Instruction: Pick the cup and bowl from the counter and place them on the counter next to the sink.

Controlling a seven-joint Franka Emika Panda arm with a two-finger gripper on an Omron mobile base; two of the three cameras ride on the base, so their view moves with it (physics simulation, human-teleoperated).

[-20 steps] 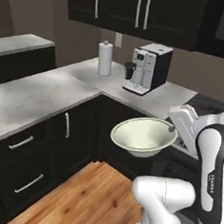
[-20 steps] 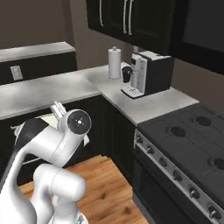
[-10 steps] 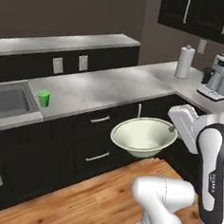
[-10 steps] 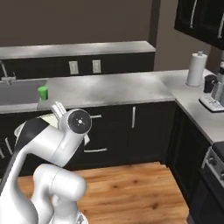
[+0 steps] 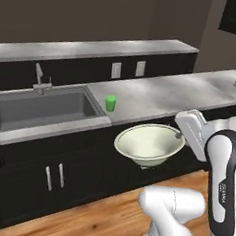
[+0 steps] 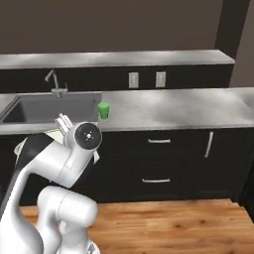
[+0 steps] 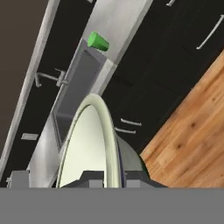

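Left base view: no legible writing. My gripper [image 5: 180, 136] clamps the rim of the bowl [image 5: 148, 144], held in air before dark cabinets [image 5: 55, 175]; cup [image 5: 110, 103] upright on marbled counter [image 5: 162, 96], just beside the sink [image 5: 40, 109].
Right base view: cup [image 6: 103, 110] by sink [image 6: 54, 108]; wood floor [image 6: 173, 225].
Hand view: fingers [image 7: 92, 179] pinch bowl rim [image 7: 109, 140].

Glossy white arm [image 5: 224, 188], dark joints

wide pale cream bowl [image 5: 148, 144]: smooth, faint sheen | small bright green plastic cup [image 5: 110, 103]: matt | grey-white marbled stone worktop [image 5: 162, 96]: polished | dark grey sink basin [image 5: 40, 109]: matt | curved metal faucet [image 5: 39, 76]: dull | plank floor [image 5: 97, 221]: glossy wood
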